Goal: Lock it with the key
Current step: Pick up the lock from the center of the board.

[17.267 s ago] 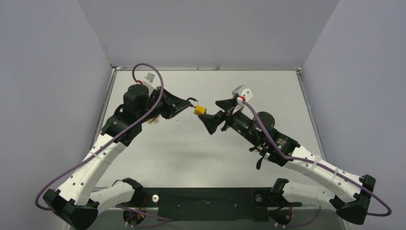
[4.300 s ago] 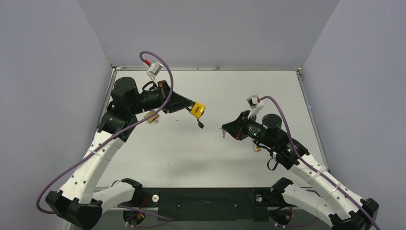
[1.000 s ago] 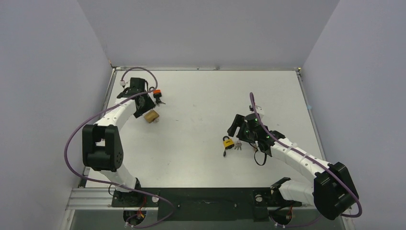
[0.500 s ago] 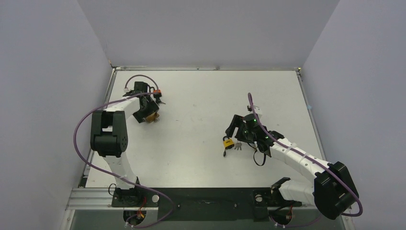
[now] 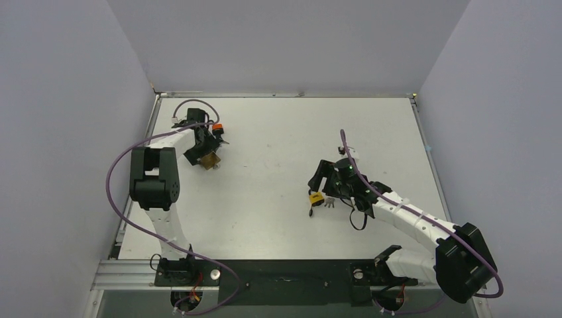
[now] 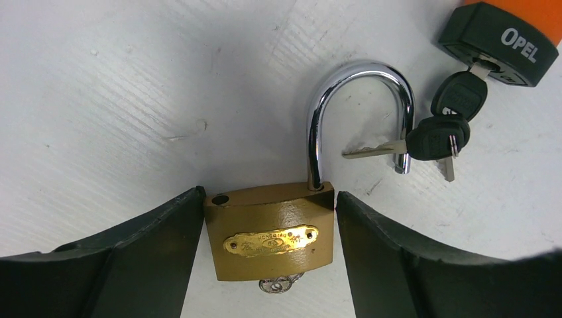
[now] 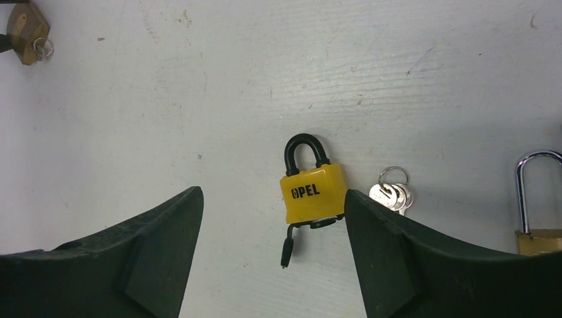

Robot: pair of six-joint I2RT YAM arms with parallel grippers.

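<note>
- L gripper [image 6: 268,197] near far-left corner of table [image 5: 265,225], wide open, nothing held. Fingers [image 6: 152,245] straddle brass lock [image 6: 268,233], close on both sides; contact unclear.
- Brass lock lies flat, shackle [image 6: 358,86] open: one leg in body, other free. Key ring [image 6: 281,285] shows at its bottom.
- Orange lock [image 6: 507,36] just beside it, key bunch [image 6: 450,126] in its keyhole, touching shackle's free leg.
- R gripper [image 7: 272,194] wide open, empty, abt mid-table toward right edge.
- Yellow lock [image 7: 313,192] flat beyond its fingers, ungripped, shackle shut, black keyhole cap hanging from its bottom.
- Silver keys [image 7: 392,193] just beside yellow lock; 2nd brass lock [image 7: 538,242] a bit further, cut off by the frame edge.
</note>
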